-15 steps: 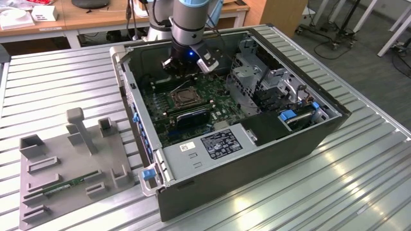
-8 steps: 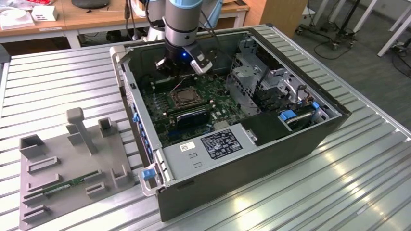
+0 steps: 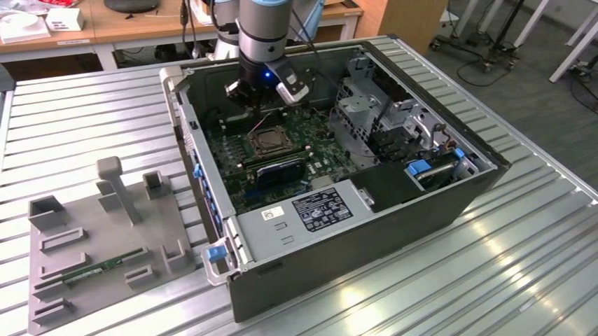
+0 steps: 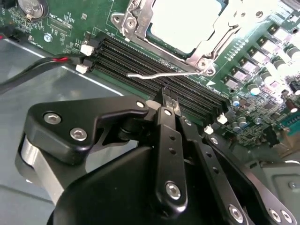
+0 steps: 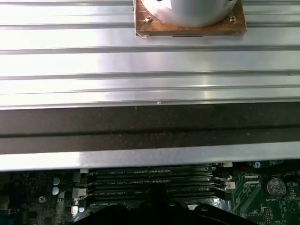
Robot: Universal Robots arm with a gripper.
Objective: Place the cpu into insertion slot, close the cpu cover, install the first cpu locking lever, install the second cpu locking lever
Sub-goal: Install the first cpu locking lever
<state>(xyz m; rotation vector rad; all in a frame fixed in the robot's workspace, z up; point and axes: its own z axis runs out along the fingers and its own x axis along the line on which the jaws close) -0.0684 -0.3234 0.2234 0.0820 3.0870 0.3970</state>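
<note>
One ribbed metal table [image 3: 523,266], desks [image 3: 122,28] behind, carries the computer case [image 3: 318,269]; gripper [image 4: 168,97] pinched together.

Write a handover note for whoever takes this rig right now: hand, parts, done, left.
Hand: shut, nothing in it, tips over the memory slots, just short of a wire lever that sticks up from the socket's corner.
Parts: cpu sits in the insertion slot; cpu cover appears down around it.
Done: cpu placed, cover closed.
Left: both locking levers; one is not latched, whether the other is cannot be told.
</note>
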